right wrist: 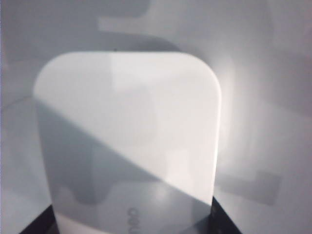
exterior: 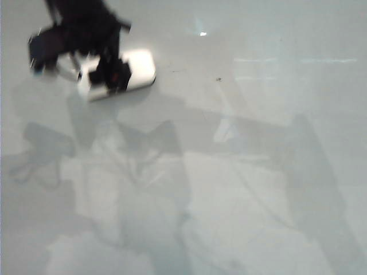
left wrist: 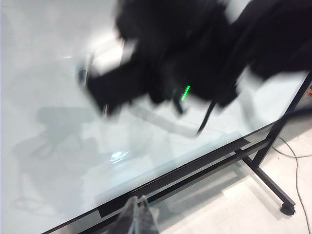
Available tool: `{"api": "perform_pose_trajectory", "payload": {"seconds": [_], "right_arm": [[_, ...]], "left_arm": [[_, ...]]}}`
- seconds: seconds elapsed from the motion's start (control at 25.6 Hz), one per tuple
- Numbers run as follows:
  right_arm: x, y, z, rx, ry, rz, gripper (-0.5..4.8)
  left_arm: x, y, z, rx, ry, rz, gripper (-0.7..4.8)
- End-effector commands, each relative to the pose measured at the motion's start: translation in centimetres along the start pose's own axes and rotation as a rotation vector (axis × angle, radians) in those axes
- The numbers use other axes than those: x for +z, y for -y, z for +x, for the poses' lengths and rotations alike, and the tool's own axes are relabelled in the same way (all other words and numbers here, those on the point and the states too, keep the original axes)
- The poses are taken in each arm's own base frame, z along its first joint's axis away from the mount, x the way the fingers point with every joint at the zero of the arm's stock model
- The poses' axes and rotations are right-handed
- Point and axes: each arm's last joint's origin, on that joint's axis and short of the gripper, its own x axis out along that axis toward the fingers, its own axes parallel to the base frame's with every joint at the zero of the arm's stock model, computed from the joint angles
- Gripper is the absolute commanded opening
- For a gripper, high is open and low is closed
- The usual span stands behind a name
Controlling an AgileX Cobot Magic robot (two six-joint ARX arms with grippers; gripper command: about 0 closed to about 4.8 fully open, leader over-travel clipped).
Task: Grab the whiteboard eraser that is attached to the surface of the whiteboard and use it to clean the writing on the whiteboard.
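Glossy grey-white board (exterior: 246, 189), on a black wheeled stand (left wrist: 265, 161). White eraser (exterior: 137, 67) on board, upper left in exterior view, clamped by right gripper (exterior: 112, 73). Left gripper (left wrist: 137, 214): blurred beside the board's edge, closed and empty.

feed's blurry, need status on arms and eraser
Right gripper clamped on whiteboard eraser, upper left of exterior view. Left gripper away from eraser, closed and empty. No writing visible on whiteboard; nothing in the way.
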Motion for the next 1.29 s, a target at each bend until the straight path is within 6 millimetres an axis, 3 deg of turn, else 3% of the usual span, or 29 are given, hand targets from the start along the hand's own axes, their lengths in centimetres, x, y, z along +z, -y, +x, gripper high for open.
{"api": "perform_pose_trajectory", "payload": {"seconds": [0.04, 0.27, 0.35, 0.66, 0.86, 0.94, 1.17, 1.29], "right_arm": [[-4.4, 4.6, -1.6, -0.080, -0.095, 0.208, 1.53], [-11.9, 6.2, -6.7, 0.052, -0.105, 0.462, 1.48], [-13.8, 6.3, -7.1, 0.090, -0.124, 0.515, 1.46], [-18.2, 5.8, -7.6, 0.127, -0.119, 0.613, 1.43], [-22.1, 5.3, -7.9, 0.093, 0.048, 0.858, 1.38], [-23.6, 4.1, -7.8, 0.021, 0.159, 0.957, 1.38], [-23.8, 1.4, -6.6, -0.055, 0.302, 1.022, 1.38], [-21.3, -1.5, -3.9, -0.022, 0.256, 0.733, 1.38]], "left_arm": [[0.1, 0.0, 0.0, -0.002, 0.012, 0.010, -0.02], [0.1, 0.0, 0.0, -0.003, 0.012, 0.010, -0.02], [0.1, 0.0, 0.0, -0.002, 0.012, 0.010, -0.02], [0.1, 0.0, 0.0, -0.002, 0.013, 0.010, -0.01], [0.1, 0.0, 0.0, -0.002, 0.012, 0.010, -0.02], [0.1, 0.0, 0.0, -0.002, 0.012, 0.010, -0.02], [0.1, 0.0, 0.0, -0.002, 0.012, 0.010, -0.02], [0.1, 0.0, 0.0, -0.002, 0.012, 0.010, -0.02]]}}
